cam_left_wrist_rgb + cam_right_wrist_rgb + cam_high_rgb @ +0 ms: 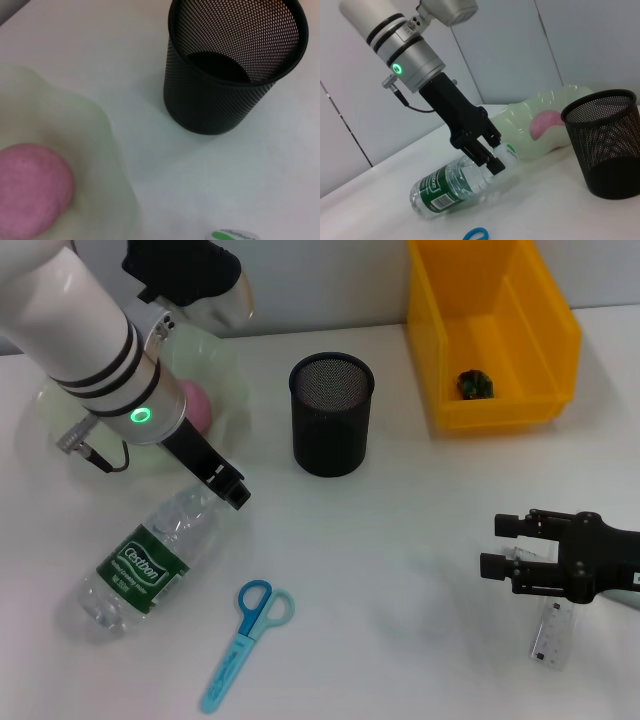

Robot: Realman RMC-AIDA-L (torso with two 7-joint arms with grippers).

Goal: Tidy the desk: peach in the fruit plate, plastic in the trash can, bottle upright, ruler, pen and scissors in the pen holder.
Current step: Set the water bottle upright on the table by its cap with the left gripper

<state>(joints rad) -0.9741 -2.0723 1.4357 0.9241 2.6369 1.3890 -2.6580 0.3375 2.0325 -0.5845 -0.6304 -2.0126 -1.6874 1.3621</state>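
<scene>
A clear water bottle [145,565] with a green label lies on its side on the white desk. My left gripper [230,490] is down at its neck and shut on it, just behind the cap [509,152]; the right wrist view shows this gripper [491,161] too. A pink peach [196,405] lies in the pale green fruit plate [225,365]. Blue scissors [245,640] lie near the front edge. My right gripper [505,545] is open, hovering by a clear ruler [552,635]. The black mesh pen holder [330,415] stands in the middle. No pen is in view.
A yellow bin [545,330] stands at the back right with a dark green piece [475,385] in it. The pen holder [225,65] stands close to the plate [100,130] and the left arm.
</scene>
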